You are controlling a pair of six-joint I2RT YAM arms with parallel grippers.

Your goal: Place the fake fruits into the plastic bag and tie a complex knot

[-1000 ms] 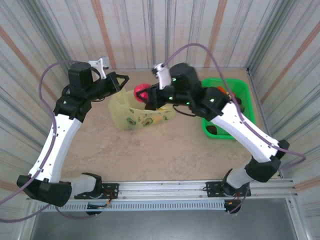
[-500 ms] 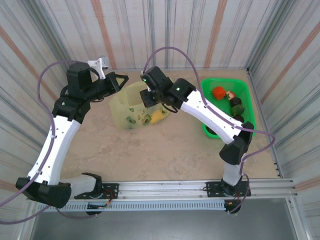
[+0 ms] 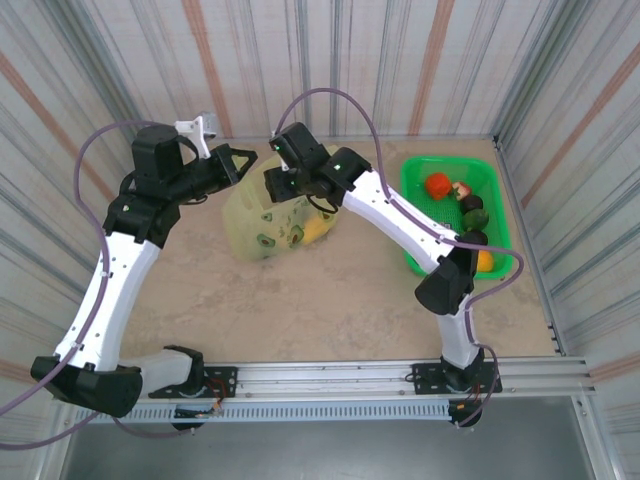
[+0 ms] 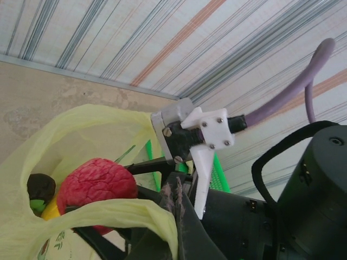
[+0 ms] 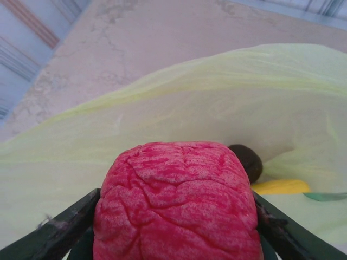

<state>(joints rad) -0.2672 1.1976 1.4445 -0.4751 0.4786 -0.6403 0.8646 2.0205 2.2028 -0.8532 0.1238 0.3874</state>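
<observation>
The red fruit [image 5: 176, 200] runs off the bottom edge; a dark fruit [image 5: 246, 161] sits half hidden behind it.

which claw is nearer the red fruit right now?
Right. The right claw has the red fruit between its fingers, inside the mouth of the plastic bag. The left claw is off to the side, pinching the bag's rim, not on the fruit.

thin translucent yellow-green plastic bag [image 5: 227, 92]: smooth, faintly glossy film, softly creased | rounded red fake fruit [image 5: 176, 200]: matt, rough skin, wrinkled and grainy | beige table top [image 5: 162, 32]: matt, stone-like mottling | bright green mesh basket [image 3: 448, 161]: rigid plastic
</observation>
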